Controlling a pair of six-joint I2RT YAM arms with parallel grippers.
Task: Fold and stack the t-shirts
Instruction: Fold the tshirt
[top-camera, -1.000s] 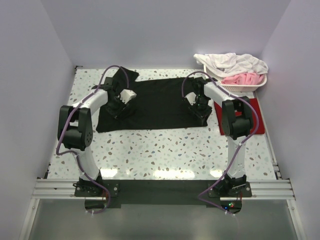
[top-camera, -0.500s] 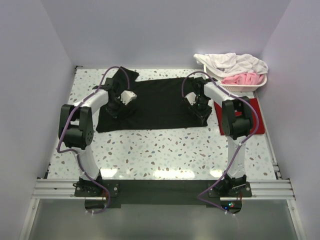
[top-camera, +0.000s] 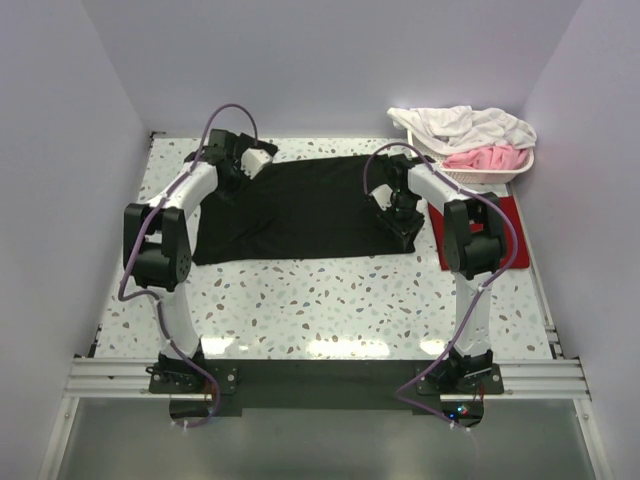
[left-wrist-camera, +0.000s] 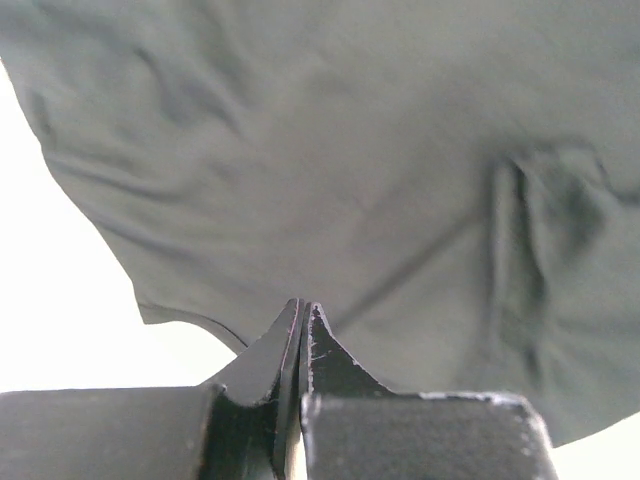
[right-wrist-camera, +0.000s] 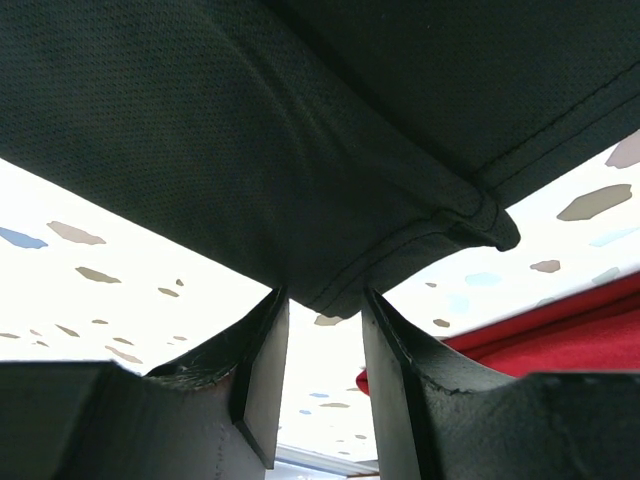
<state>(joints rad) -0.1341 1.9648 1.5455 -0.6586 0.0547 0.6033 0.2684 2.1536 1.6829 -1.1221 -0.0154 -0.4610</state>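
The black t-shirt (top-camera: 310, 205) lies spread across the far half of the table. My left gripper (top-camera: 243, 160) is at its far left corner, by the sleeve. In the left wrist view the gripper (left-wrist-camera: 303, 306) is shut, its tips above the black cloth (left-wrist-camera: 330, 170), and a crease shows near them. My right gripper (top-camera: 398, 226) is at the shirt's near right corner. It is open (right-wrist-camera: 322, 296), and its jaws stand on either side of the black hem (right-wrist-camera: 340, 290). The dark red t-shirt (top-camera: 510, 225) lies at the right edge, partly under my right arm, and shows in the right wrist view (right-wrist-camera: 560, 340).
A white basket (top-camera: 500, 176) at the back right holds white and pink clothes. Walls close in the table on the left, back and right. The speckled tabletop (top-camera: 330, 300) shows in front of the shirt.
My left gripper has moved from the shirt's left middle to its far left corner by the sleeve. The right gripper has stayed at the near right corner.
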